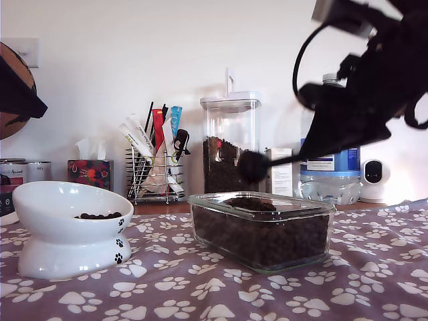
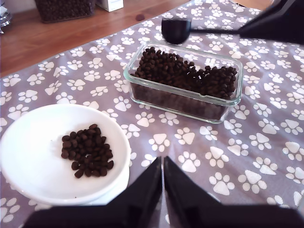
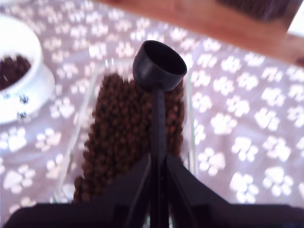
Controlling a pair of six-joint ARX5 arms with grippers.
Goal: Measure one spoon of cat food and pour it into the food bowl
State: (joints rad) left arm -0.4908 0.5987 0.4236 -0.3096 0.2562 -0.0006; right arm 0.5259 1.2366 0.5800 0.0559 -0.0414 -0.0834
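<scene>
Now: spoon (image 3: 159,66) in the air over glass dish (image 1: 261,234)

Spoon's cup looks empty and hangs clear of the cat food (image 2: 185,71) that fills the dish. My second gripper (image 3: 158,166) is clamped on the far end of the handle. Food bowl (image 1: 63,207) stands well apart toward the exterior view's left, on the paw-print cloth (image 1: 374,267), with a small pile of the same pellets inside. My first gripper (image 2: 162,166) hangs above the bowl's edge, jaws pressed together, nothing between them.
</scene>
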